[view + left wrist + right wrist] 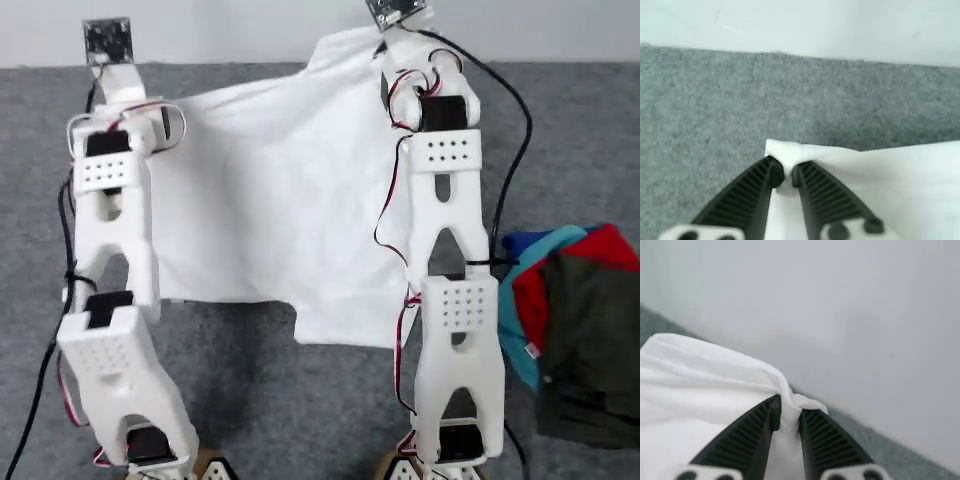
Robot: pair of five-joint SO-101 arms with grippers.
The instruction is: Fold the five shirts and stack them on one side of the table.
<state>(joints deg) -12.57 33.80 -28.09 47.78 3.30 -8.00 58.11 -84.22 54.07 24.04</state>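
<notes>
A white shirt (280, 210) lies spread across the grey table between my two arms, reaching the far edge. My left gripper (787, 175) is shut on a corner of the white shirt (890, 185) at the far left, low over the carpet. My right gripper (789, 415) is shut on a bunched edge of the white shirt (700, 375) at the far right, close to the pale wall. In the high view the left arm (105, 190) and the right arm (450, 200) stretch away along the shirt's two sides.
A heap of shirts, dark green (590, 340), red (600, 250) and teal-blue (520, 330), lies at the table's right edge beside the right arm. The grey carpeted table surface (260, 400) shows in front of the white shirt. A light wall (800, 25) bounds the far side.
</notes>
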